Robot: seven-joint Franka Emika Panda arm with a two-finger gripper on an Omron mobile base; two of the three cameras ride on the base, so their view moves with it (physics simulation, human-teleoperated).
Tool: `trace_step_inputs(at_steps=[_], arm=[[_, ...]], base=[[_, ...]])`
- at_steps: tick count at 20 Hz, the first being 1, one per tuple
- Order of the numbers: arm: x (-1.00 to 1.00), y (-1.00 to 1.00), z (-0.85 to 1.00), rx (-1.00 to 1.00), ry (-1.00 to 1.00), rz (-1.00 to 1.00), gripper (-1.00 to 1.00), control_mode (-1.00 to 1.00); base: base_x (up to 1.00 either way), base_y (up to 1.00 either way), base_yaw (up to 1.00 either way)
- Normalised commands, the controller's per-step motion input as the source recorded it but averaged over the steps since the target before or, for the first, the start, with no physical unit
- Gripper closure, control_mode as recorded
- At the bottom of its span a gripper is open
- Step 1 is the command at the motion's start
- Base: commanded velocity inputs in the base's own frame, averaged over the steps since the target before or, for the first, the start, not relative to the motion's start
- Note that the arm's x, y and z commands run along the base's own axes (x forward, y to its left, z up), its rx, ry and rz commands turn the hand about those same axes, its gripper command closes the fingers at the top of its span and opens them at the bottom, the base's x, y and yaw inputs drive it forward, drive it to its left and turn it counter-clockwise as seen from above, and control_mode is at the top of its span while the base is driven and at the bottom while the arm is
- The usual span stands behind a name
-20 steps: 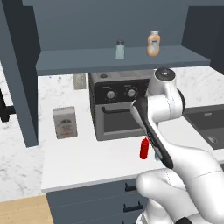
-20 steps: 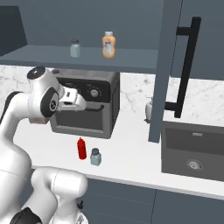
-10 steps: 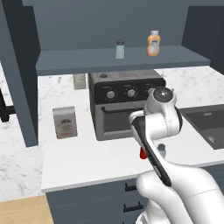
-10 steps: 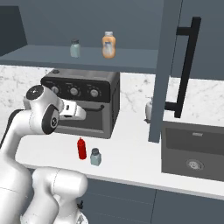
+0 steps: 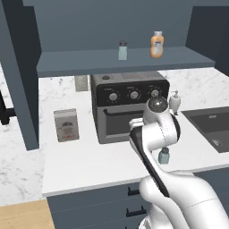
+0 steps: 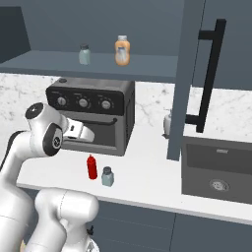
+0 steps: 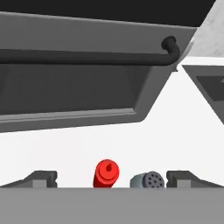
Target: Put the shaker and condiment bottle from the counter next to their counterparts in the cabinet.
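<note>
So far nothing is shelved: the red condiment bottle and shaker stand on the counter beneath the wide-open, empty gripper.

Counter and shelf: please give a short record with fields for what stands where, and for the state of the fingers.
counter: red bottle and small shaker upright, side by side, in front of the toaster oven
shelf: pale shaker and orange bottle, apart
gripper: above the red bottle and small shaker
fingers: open, holding nothing
</note>
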Motion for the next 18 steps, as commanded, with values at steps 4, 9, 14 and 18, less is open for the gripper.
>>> trace_step_inputs(at_steps=[4,9,14,18], arm=[[0.0,0.0,0.0,0.06,0.14,-0.1,-1.0,-1.0],[0.0,0.0,-0.1,0.05,0.17,-0.04,-1.0,-1.0],[0.0,0.04,-0.27,0.0,0.06,-0.05,-1.0,-1.0],[0.0,0.0,-0.47,0.0,0.0,-0.04,-1.0,-1.0]], base=[[0.0,0.0,0.0],[0.0,0.0,0.0],[0.0,0.0,0.0],[0.0,0.0,0.0]])
